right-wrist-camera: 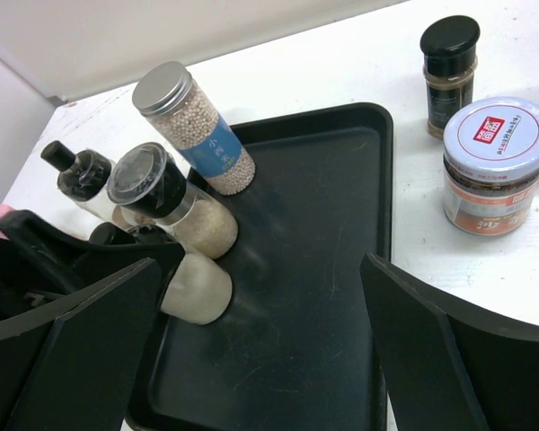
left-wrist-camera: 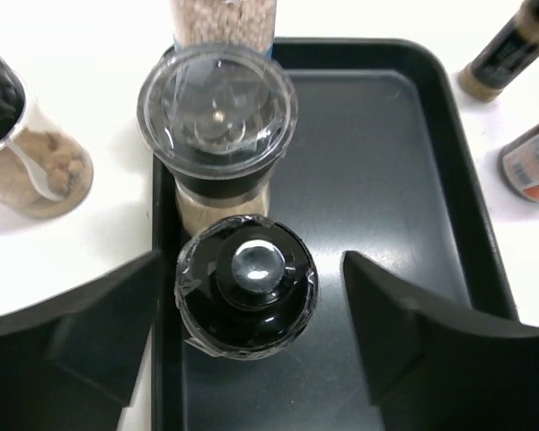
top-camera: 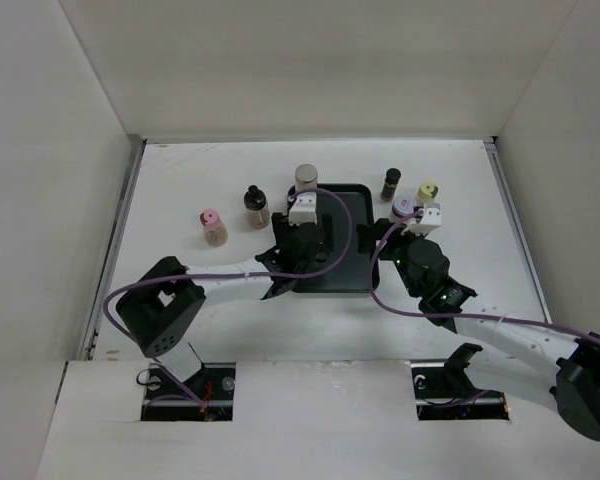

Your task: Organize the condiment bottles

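Three condiment bottles stand along the left side of the black tray: a tall grey-capped one, a clear-lidded one and a black-capped one with a silver knob. My left gripper is open and straddles the black-capped bottle, with a gap on each side. My right gripper is open and empty over the tray's right edge, beside the purple-white-lidded jar. On the table stand a pink-capped bottle, a black-capped bottle, a dark bottle and a pale-yellow-capped one.
White walls enclose the table on the left, back and right. The left gripper's left finger hangs outside the tray's left rim. The right half of the tray floor is bare.
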